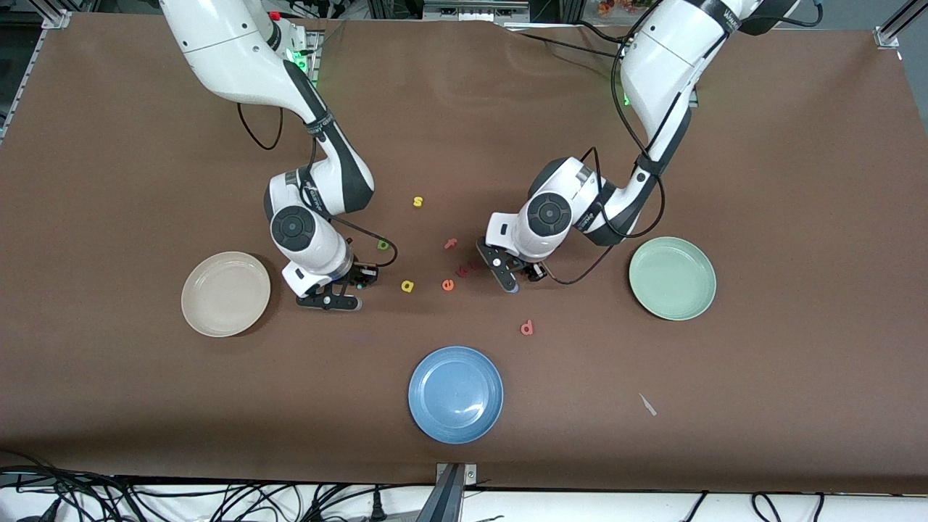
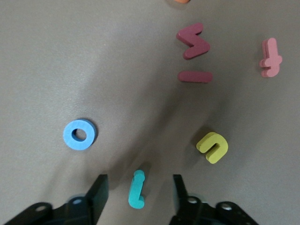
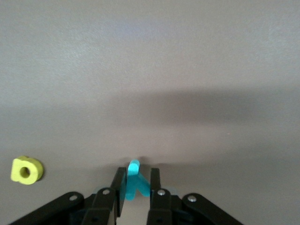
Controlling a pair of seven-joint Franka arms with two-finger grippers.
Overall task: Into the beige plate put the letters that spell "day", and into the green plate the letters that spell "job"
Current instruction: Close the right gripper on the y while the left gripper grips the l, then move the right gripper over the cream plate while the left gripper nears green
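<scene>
Both plates, round beige (image 1: 225,293) & pale green (image 1: 672,278), were empty; right end effector (image 3: 133,185) clamped teal foam "y" (image 3: 133,180), left end effector (image 2: 137,197) gaped around teal hooked "j" (image 2: 137,189).

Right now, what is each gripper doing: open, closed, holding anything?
Left gripper: open, fingers either side of the teal j on the table, not yet gripping.
Right gripper: shut on the teal y.

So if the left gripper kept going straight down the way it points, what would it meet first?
Most likely the teal "j", lying on the table directly between the left gripper's half-open fingers; the blue "o" sits off to one side, out of that line.
</scene>
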